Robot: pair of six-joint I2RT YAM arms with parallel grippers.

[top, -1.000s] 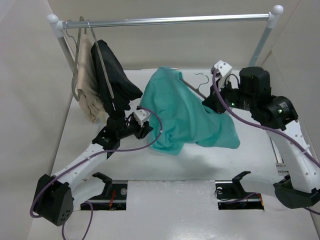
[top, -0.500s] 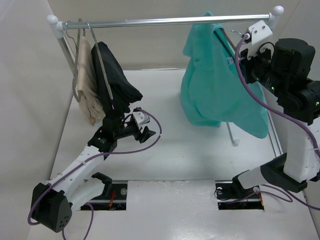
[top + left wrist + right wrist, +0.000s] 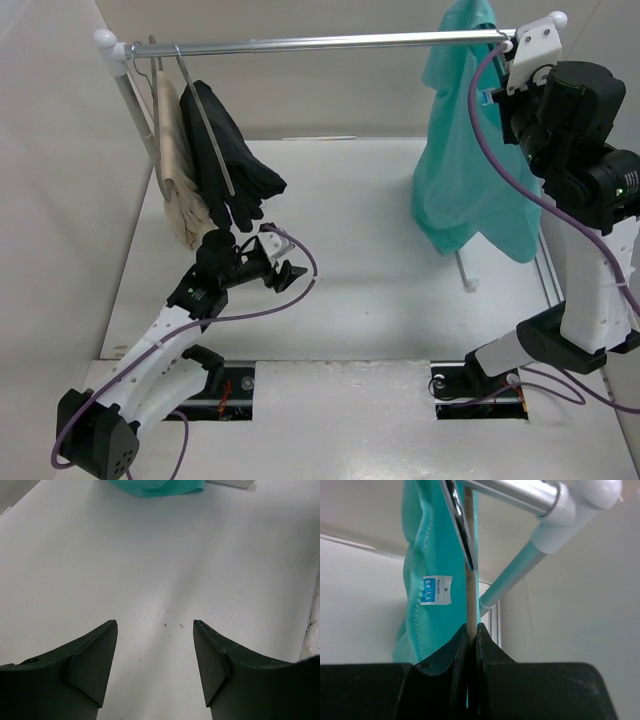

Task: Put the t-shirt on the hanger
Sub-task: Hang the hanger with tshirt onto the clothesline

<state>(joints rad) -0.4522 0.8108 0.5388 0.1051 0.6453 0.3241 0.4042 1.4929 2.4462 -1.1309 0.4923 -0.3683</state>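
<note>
The t-shirt (image 3: 465, 170) hangs full length from the hanger (image 3: 469, 590) at the right end of the rail (image 3: 330, 42), above the worktop's far right corner. The right gripper (image 3: 471, 630) has its jaws pinched tight on a thin bar of the hanger that runs straight up from them toward the rail. The wire hook (image 3: 459, 525) lies right against the rail just above those jaws, though I can't tell whether it is over the bar, so I'd judge the next move to be a short settle onto it. The left gripper (image 3: 155, 625), jaws apart and empty, sits well above the worktop, just left of its middle, well apart from the t-shirt.
</note>
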